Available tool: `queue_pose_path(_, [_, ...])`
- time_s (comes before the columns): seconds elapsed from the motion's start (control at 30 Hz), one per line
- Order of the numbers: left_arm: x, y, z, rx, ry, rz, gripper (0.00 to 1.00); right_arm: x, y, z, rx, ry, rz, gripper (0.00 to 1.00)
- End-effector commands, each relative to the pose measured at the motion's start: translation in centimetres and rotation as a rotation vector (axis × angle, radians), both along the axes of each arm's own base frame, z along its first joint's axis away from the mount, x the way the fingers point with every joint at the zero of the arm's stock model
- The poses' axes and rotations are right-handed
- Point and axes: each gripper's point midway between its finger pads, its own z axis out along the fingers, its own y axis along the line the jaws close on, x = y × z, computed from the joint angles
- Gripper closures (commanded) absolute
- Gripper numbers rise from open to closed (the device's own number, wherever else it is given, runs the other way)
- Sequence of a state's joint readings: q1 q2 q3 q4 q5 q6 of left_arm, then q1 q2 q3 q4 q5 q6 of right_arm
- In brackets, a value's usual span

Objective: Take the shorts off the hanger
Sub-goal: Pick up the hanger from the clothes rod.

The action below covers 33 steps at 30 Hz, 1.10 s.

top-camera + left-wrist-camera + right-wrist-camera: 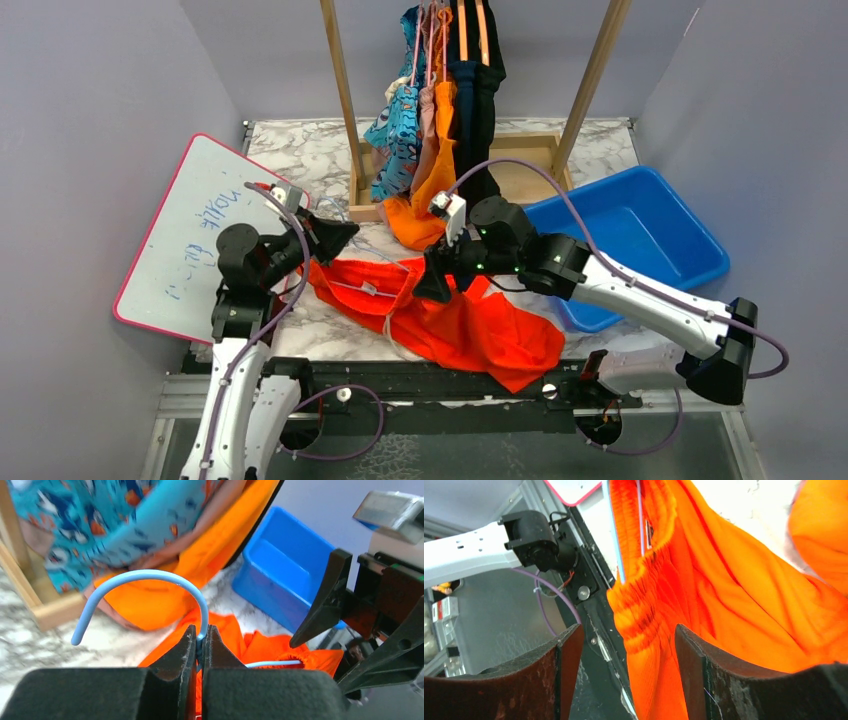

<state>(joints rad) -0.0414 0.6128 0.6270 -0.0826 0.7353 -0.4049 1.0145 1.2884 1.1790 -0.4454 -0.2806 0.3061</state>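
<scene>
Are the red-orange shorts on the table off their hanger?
Still on: the blue hanger's wire runs into the waistband of the shorts, its hook pinched in the left gripper.

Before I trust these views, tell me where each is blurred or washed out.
Top external: even light, fairly sharp, red shorts oversaturated. Left wrist: left gripper blurred near the lens, hanger crisper. Right wrist: right gripper soft, waistband sharp.

Red-orange shorts (470, 330), pale blue hanger (150, 573), blue bin (640, 215)
</scene>
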Motion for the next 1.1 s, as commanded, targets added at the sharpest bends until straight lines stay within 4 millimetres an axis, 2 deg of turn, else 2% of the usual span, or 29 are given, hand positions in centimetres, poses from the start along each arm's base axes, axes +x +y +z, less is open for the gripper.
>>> queue_pose_path(0.0, [1.0, 1.7, 5.7, 0.085, -0.168, 0.116, 1.00, 1.2, -1.3, 2.2, 0.007, -0.067, -0.095, 0.31])
queue_pose_path(0.1, [1.3, 2.4, 7.7, 0.142, -0.217, 0.153, 1.00, 1.7, -1.6, 3.1, 0.013, -0.083, -0.130, 0.34])
queue_pose_path(0.3, [2.4, 3.5, 9.7, 0.243, -0.255, 0.201, 1.00, 3.5, -2.1, 5.7, 0.010, -0.144, -0.221, 0.35])
queue_pose_path(0.5, [2.9, 4.8, 16.3, 0.295, -0.363, 0.277, 1.00, 4.1, -2.0, 9.6, 0.071, -0.212, -0.229, 0.35])
queue_pose_path(0.57, [2.7, 4.7, 18.5, 0.289, -0.403, 0.279, 1.00, 4.4, -2.1, 10.7, 0.106, -0.225, -0.252, 0.35])
queue_pose_path(0.6, [2.6, 4.4, 18.9, 0.284, -0.413, 0.257, 1.00, 4.5, -2.3, 11.0, 0.121, -0.234, -0.265, 0.35])
queue_pose_path(0.67, [2.6, 3.2, 18.2, 0.262, -0.381, 0.183, 1.00, 4.6, -2.7, 10.8, 0.135, -0.238, -0.291, 0.35])
queue_pose_path(0.7, [2.4, 2.4, 17.1, 0.246, -0.351, 0.127, 1.00, 4.7, -3.0, 10.6, 0.137, -0.238, -0.305, 0.35])
queue_pose_path(0.87, [0.9, -0.5, 10.2, 0.165, -0.183, -0.043, 1.00, 4.6, -4.4, 7.3, 0.097, -0.189, -0.375, 0.36])
queue_pose_path(0.97, [-0.1, -3.5, 7.0, 0.091, -0.097, -0.131, 1.00, 4.5, -5.2, 4.7, 0.074, -0.145, -0.425, 0.35])
queue_pose_path(1.07, [-0.8, -7.3, 4.2, 0.090, -0.050, -0.165, 1.00, 3.9, -5.3, 3.5, 0.087, -0.090, -0.430, 0.35])
